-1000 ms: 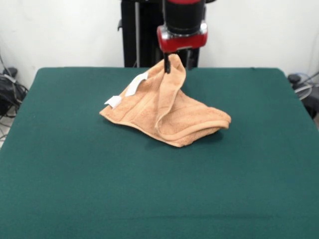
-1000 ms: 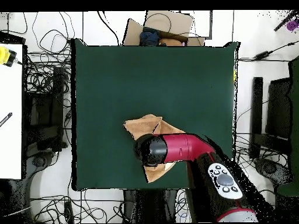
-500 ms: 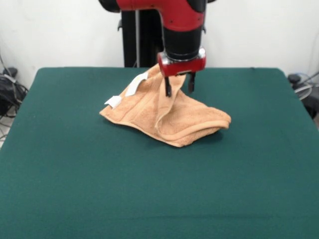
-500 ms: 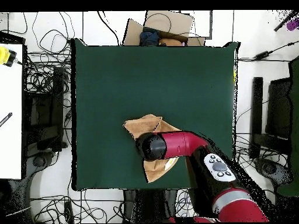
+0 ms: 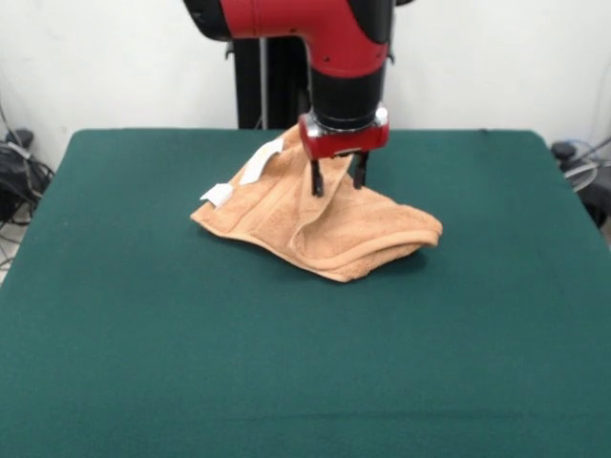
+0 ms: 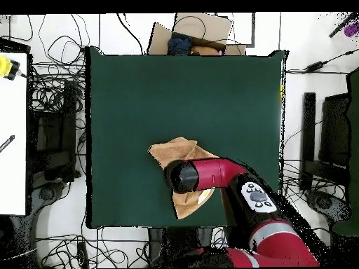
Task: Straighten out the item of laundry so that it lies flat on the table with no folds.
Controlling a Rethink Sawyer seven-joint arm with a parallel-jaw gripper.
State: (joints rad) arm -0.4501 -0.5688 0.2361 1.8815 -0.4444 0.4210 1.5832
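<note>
The crumpled tan-orange terry towel (image 5: 320, 219) lies folded over itself just beyond the middle of the dark green cloth-covered worktop (image 5: 143, 353), its white label (image 5: 217, 195) and white loop (image 5: 260, 160) out at the heap's ten o'clock corner in the front view. The red and black arm's end effector (image 5: 334, 178) hangs directly above the raised ridge, its two dark fingers (image 5: 316, 178) parted widely and gripping nothing. To do this step well, I judge it should come down astride a single top layer near the ridge, close only on that layer, then draw it toward four o'clock so the doubled part opens rather than the whole towel sliding.
</note>
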